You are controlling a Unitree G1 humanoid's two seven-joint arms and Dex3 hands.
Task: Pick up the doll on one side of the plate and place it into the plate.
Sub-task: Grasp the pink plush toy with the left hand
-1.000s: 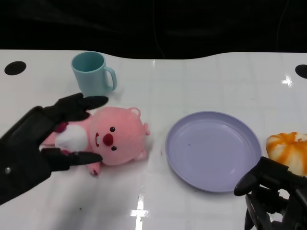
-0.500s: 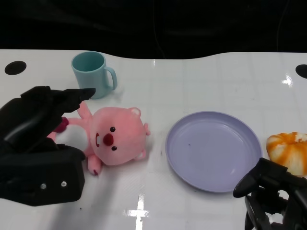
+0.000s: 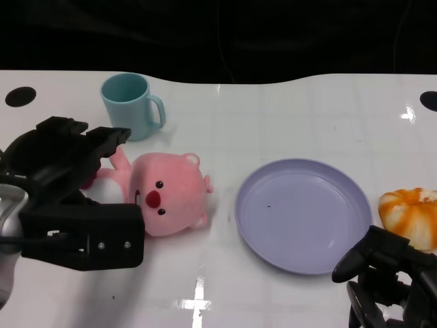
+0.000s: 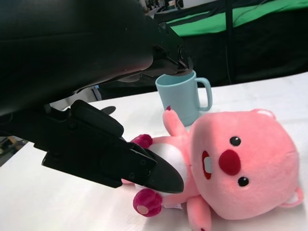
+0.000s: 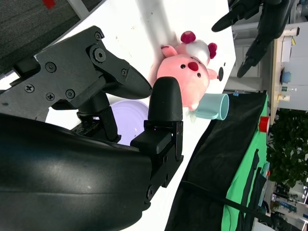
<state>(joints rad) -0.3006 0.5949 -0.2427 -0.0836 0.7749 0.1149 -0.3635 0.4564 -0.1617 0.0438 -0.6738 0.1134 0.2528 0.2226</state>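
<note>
A pink plush doll (image 3: pixel 169 196) lies on its back on the white table, left of the lilac plate (image 3: pixel 304 215), with a gap between them. My left hand (image 3: pixel 68 188) sits over the doll's body and legs, so only its head, one arm and part of its belly show in the head view. In the left wrist view the fingers (image 4: pixel 103 154) are spread, one over the doll's (image 4: pixel 236 173) white belly and the other higher, toward the cup (image 4: pixel 180 96); neither clearly squeezes it. My right hand (image 3: pixel 389 280) hangs at the table's front right, holding nothing, with its fingers closed.
A teal cup (image 3: pixel 130 106) stands behind the doll, close to my left hand's fingertips. An orange and white round toy (image 3: pixel 412 215) lies just right of the plate. The table's back edge meets a black backdrop. The right wrist view shows the doll (image 5: pixel 187 72) and cup (image 5: pixel 214 107) beyond the plate (image 5: pixel 127 113).
My left hand has turned over and come down across the doll's body; its wrist block now faces the camera. The doll, the plate and my right hand stay where they were.
</note>
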